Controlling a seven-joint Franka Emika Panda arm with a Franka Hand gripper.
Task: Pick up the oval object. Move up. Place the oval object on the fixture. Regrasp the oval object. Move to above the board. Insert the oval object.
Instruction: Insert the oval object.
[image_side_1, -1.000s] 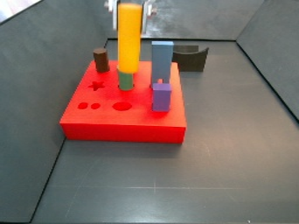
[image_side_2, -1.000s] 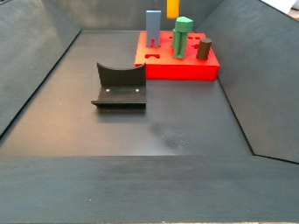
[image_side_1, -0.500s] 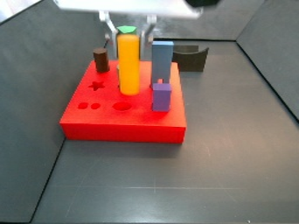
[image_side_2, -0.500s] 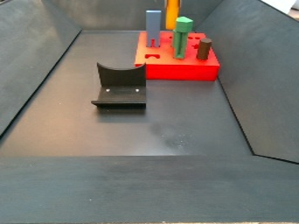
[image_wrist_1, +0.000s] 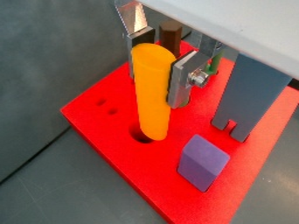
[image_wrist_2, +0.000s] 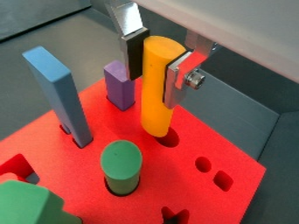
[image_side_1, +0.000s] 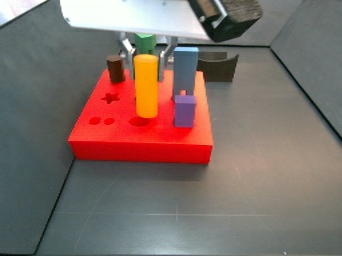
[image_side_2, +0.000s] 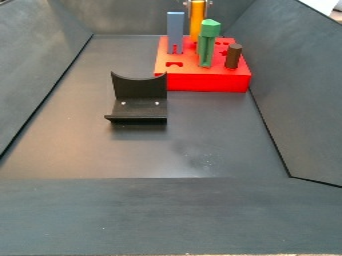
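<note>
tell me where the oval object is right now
The oval object stands upright between the gripper fingers, its lower end just above a hole in the board, beside the purple peg.

Oval object (image_wrist_1: 152, 92): smooth yellow-orange plastic w/ soft sheen, its lower end just above a hole of the board (image_wrist_1: 122, 153), which is matt red plastic. Gripper (image_wrist_1: 156, 54) above the board, clamped on the peg: jaws are flat brushed silver metal w/ a screw head, dark pads. Fixture (image_side_2: 136, 97): dark matt. Floor (image_side_2: 174, 140): dull grey, slightly scuffed.
</note>
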